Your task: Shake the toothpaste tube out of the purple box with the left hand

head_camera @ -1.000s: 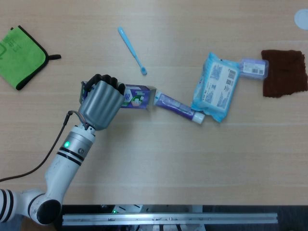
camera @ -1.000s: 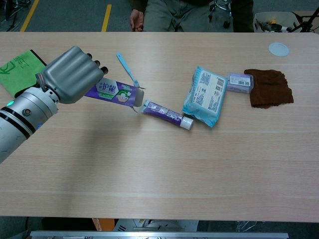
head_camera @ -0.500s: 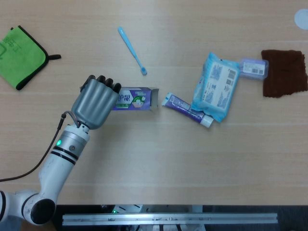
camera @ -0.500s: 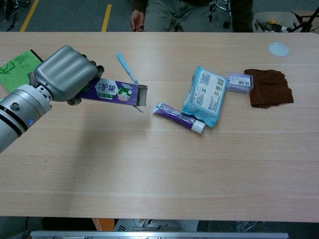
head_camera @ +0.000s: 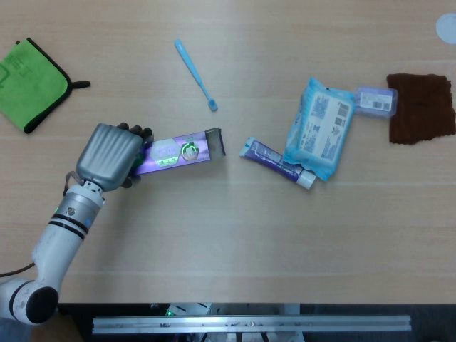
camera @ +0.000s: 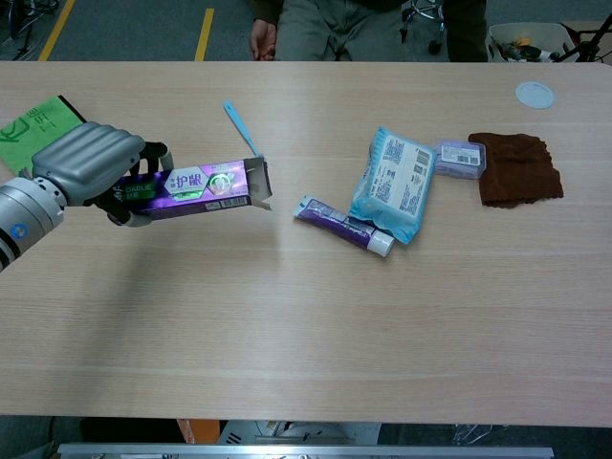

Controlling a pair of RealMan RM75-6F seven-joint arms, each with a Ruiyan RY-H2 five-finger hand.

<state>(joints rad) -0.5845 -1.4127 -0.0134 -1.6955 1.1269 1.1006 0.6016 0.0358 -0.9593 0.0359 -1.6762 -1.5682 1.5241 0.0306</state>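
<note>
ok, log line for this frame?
left hand holds purple box | open end toward toothpaste tube | tube out, on table | right hand unseen

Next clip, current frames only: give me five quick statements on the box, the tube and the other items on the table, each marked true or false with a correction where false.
1. The left hand holds the purple box. True.
2. The toothpaste tube is inside the box. False: it lies on the table, clear of the box's open end.
3. The tube's white cap end lies by the blue wipes pack. True.
4. The blue toothbrush lies on the green cloth. False: it lies on bare table, well apart from the cloth.
5. The right hand holds the brown cloth. False: no right hand shows in either view.
</note>
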